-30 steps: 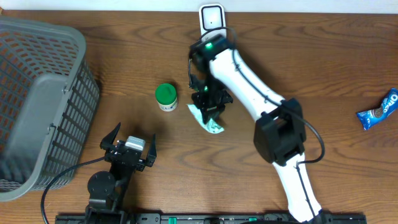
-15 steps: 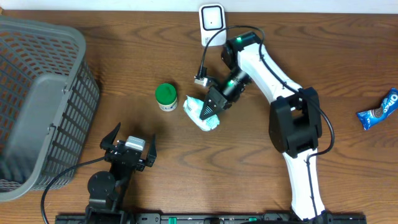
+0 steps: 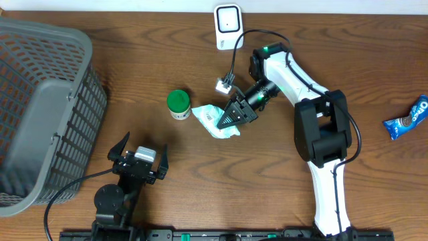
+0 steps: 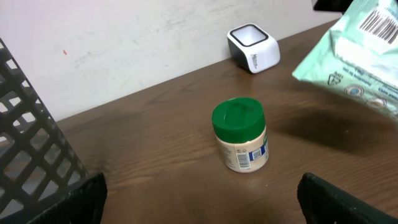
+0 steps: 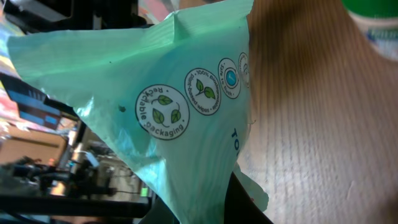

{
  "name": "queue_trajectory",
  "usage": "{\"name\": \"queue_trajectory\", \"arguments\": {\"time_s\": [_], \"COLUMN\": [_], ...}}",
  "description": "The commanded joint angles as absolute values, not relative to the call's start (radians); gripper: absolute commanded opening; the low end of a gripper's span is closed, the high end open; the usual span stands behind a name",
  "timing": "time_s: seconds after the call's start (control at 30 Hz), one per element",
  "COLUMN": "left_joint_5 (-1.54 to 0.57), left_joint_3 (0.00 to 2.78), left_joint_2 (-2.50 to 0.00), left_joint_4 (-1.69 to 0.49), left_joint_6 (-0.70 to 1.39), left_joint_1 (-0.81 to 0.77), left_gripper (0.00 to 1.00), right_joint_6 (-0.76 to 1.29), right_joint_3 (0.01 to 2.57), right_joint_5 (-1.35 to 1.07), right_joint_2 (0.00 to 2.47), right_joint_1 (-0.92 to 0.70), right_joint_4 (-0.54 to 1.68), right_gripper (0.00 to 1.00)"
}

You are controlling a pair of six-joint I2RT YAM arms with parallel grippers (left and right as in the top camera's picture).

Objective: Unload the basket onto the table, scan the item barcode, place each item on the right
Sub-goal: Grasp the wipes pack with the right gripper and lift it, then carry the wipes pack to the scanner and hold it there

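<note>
My right gripper (image 3: pixel 232 118) is shut on a mint-green packet (image 3: pixel 212 121) and holds it above the table, just right of a green-lidded jar (image 3: pixel 178 104). In the right wrist view the packet (image 5: pixel 161 106) fills the frame, with recycling logos on it, pinched at my gripper (image 5: pixel 217 199). The left wrist view catches the packet (image 4: pixel 354 53) in the air with a barcode (image 4: pixel 376 22) on its upper face. The white scanner (image 3: pixel 228 25) stands at the table's far edge, beyond the packet. My left gripper (image 3: pixel 138 155) rests open near the front edge, holding nothing.
A grey mesh basket (image 3: pixel 40 107) takes up the left side. A blue Oreo pack (image 3: pixel 406 119) lies far right. The jar (image 4: pixel 241 134) stands upright ahead of my left gripper (image 4: pixel 202 202), and the scanner (image 4: pixel 253 47) sits by the wall.
The right arm turned its wrist and lifted the packet off the table, tilting it on its side. The left arm has stayed still.
</note>
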State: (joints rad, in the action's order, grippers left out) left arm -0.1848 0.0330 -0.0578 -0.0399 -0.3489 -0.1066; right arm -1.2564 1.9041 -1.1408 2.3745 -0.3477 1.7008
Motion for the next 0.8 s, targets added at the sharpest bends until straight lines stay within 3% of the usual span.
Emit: {"name": "queue_trajectory", "arguments": {"time_s": [0.0, 0.37, 0.77], "left_joint_5": [-0.194, -0.194, -0.194], "left_joint_3": [0.004, 0.004, 0.004], "left_joint_2": [-0.056, -0.056, -0.056], "left_joint_4": [-0.051, -0.051, -0.051], "left_joint_6": [-0.365, -0.365, -0.365], "left_joint_1": [-0.106, -0.106, -0.106], "left_gripper": [0.98, 0.98, 0.98], "right_joint_6": [-1.377, -1.304, -1.121], "right_joint_3": [1.902, 1.902, 1.902], "right_joint_5": [-1.203, -1.148, -1.07], "right_joint_2": [2.363, 2.235, 1.808], "right_joint_1": [-0.34, -0.342, -0.392], "right_joint_4": [1.702, 1.702, 1.699], "right_gripper": [0.01, 0.01, 0.01]}}
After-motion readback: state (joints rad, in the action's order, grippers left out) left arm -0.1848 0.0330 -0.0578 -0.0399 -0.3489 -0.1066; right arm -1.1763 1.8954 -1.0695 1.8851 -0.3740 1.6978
